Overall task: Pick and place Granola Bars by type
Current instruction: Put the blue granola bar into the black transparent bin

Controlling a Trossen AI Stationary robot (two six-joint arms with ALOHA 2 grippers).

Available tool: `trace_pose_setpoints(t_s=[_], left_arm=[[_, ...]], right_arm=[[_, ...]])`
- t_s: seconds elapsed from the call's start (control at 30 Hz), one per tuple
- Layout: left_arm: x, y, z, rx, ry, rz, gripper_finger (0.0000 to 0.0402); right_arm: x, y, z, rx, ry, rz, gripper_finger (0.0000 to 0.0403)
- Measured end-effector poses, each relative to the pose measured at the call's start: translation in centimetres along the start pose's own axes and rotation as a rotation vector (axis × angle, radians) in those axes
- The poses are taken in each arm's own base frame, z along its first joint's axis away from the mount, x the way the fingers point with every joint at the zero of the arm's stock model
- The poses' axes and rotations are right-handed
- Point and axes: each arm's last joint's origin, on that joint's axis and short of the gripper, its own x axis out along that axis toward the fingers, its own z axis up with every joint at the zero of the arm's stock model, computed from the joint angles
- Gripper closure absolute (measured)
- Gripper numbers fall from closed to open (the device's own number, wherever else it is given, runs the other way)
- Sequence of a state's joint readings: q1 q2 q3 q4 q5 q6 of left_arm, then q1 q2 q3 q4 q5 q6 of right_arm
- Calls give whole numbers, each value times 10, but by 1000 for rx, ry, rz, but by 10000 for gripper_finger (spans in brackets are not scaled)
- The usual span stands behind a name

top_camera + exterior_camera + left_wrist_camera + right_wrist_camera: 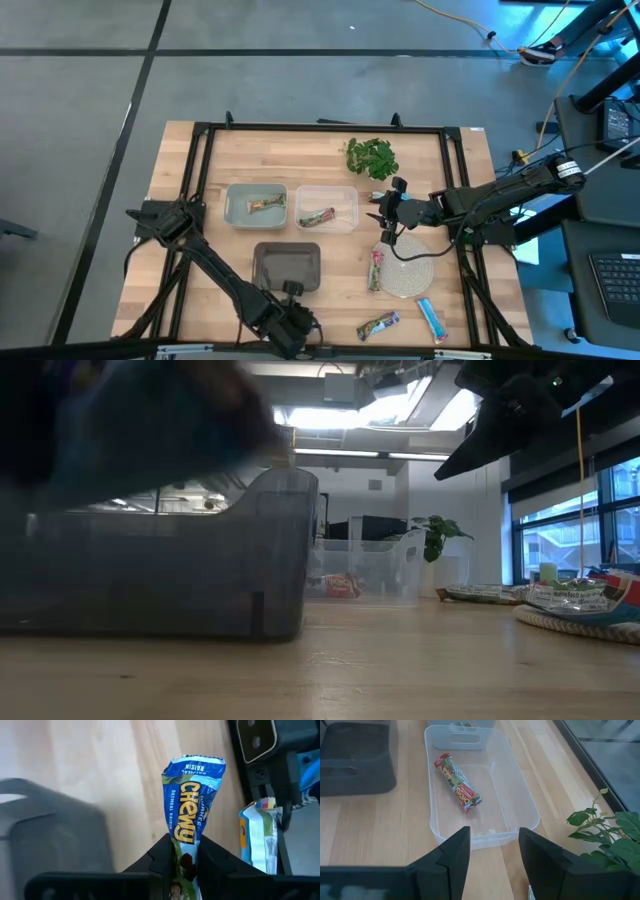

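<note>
Left gripper: we record it clamped on blue bar, wrapper protruding beyond our fingertips; right gripper parted.

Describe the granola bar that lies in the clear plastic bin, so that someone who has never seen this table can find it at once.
Start at the three bins in the middle of the wooden table: a pale green one, a dark grey one, and a clear bin. Inside it lies one granola bar, alone and slanted on the floor. Its wrapper is red and green, unlike the blue bar near the table's front edge.
</note>
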State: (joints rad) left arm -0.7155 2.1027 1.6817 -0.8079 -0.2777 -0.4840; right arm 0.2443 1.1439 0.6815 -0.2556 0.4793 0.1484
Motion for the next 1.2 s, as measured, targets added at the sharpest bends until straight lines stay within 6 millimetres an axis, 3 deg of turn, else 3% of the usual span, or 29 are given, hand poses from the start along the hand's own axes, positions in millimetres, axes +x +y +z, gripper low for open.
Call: trace_pose_setpoints(t_s=[0.17,0.4,0.53,0.83,1.2], left_arm=[[-24,5,9,-2,48,50,343],[-34,21,1,26,84,340,343],[-30,29,-5,-32,107,425,343],[-11,44,-15,-110,174,444,343],[-9,48,-14,-123,192,435,343]], right_arm=[[0,0,0,0,0,0,231],[0,0,0,0,1,0,231],[0,0,0,0,2,0,231],[0,0,0,-1,3,0,231],[0,0,0,-1,4,0,231]])
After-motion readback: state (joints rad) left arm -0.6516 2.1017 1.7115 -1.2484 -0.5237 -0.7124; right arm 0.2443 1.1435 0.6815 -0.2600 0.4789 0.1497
